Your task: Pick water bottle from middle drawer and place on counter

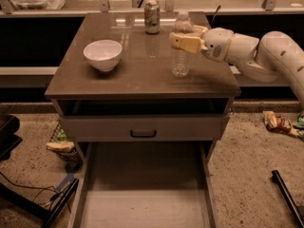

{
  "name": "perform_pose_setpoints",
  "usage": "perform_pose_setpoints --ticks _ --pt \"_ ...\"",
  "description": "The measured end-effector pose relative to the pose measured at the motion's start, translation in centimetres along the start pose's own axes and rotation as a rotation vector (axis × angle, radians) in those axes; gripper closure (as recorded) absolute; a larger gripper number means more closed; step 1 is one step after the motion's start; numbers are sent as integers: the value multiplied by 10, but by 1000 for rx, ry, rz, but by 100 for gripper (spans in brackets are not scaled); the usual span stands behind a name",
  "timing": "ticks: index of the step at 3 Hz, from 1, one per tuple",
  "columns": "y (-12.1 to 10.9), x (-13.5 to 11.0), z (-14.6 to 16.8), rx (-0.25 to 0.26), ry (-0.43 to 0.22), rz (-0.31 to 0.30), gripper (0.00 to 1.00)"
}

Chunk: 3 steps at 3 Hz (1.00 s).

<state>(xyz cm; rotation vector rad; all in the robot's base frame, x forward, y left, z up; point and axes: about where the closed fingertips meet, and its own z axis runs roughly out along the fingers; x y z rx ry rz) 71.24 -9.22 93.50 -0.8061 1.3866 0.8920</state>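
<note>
The water bottle (181, 56), clear with a white cap, stands upright on the brown counter (137, 75), right of centre. My gripper (186, 37) reaches in from the right at the bottle's shoulder, its fingers opening at the bottle just under the cap. The middle drawer (142, 203) is pulled out below the cabinet, and its pale floor is bare.
A white bowl (102, 54) sits on the counter's left side and a green-and-silver soda can (152, 16) at its back. A shut drawer front with a black handle (143, 133) is above the open drawer. Snack bags (278, 122), a basket (61, 144) and a black bar (287, 196) lie on the floor.
</note>
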Motion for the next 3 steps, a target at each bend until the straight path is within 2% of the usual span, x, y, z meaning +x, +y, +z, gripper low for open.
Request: perform_pose_setpoints --ticks 1,2,3 --pt "0 0 0 0 0 0 13" --pt "2 0 3 -5 0 0 0" --pt "2 0 3 -5 -1 0 0"
